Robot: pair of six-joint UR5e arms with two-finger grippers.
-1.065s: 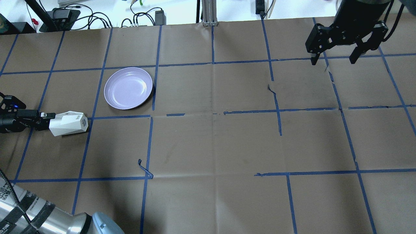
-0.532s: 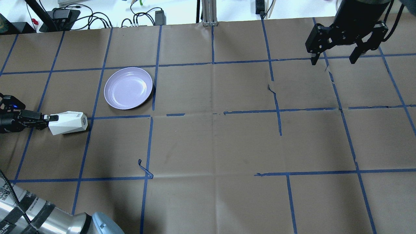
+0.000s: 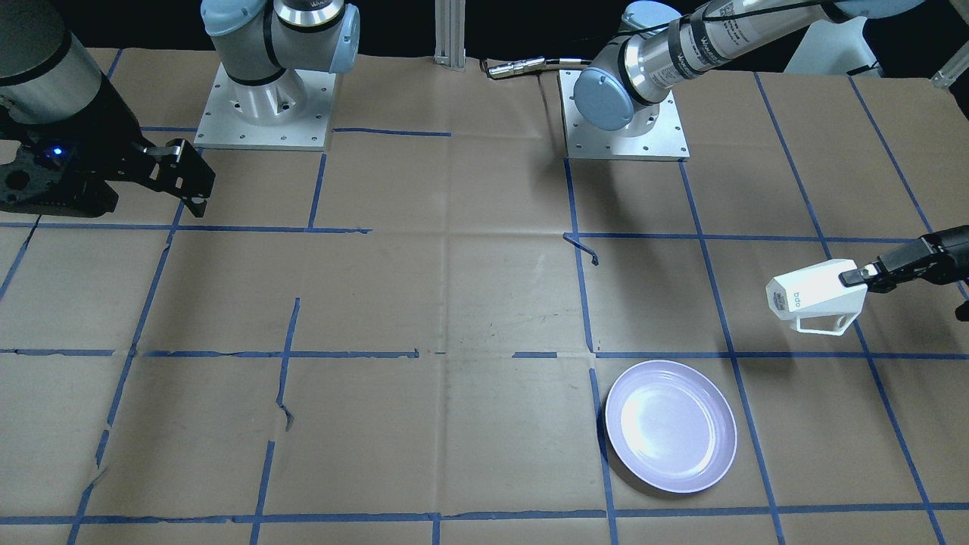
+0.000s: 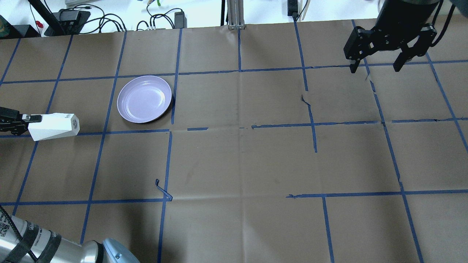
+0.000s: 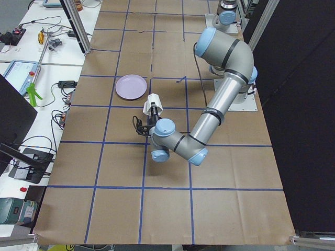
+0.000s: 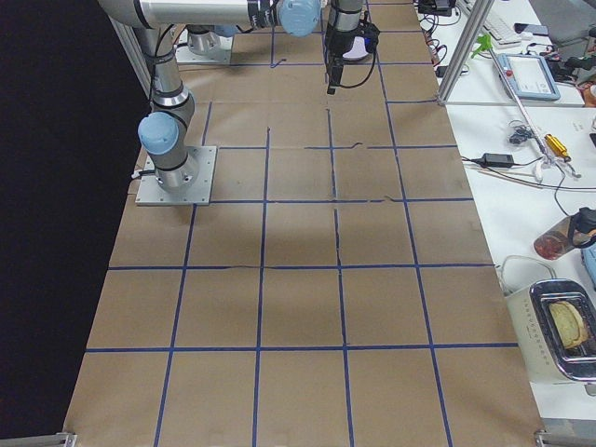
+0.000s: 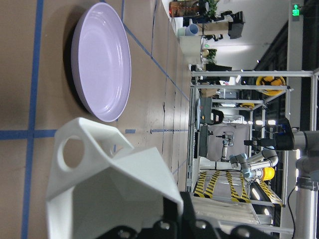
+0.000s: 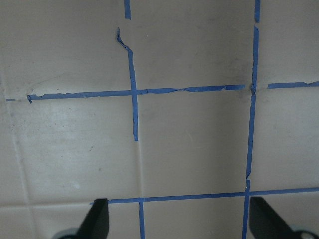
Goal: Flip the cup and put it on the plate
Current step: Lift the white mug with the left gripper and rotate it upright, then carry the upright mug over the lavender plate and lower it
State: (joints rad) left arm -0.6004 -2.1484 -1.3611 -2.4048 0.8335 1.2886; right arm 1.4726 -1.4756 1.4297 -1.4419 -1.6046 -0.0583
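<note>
Cup [image 3: 814,295] horiz, base pointing away, L gripper [image 3: 854,277] clamped on its rim

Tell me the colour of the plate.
The plate is glossy pale lavender, clearest in the exterior front-facing view.

A table [image 4: 234,160] covered in brown paper, gridded with blue tape [image 4: 239,51]; beyond the right gripper [image 4: 374,69], to its left, a white bench [image 4: 204,11] holds a black power adapter [image 4: 179,19].
</note>
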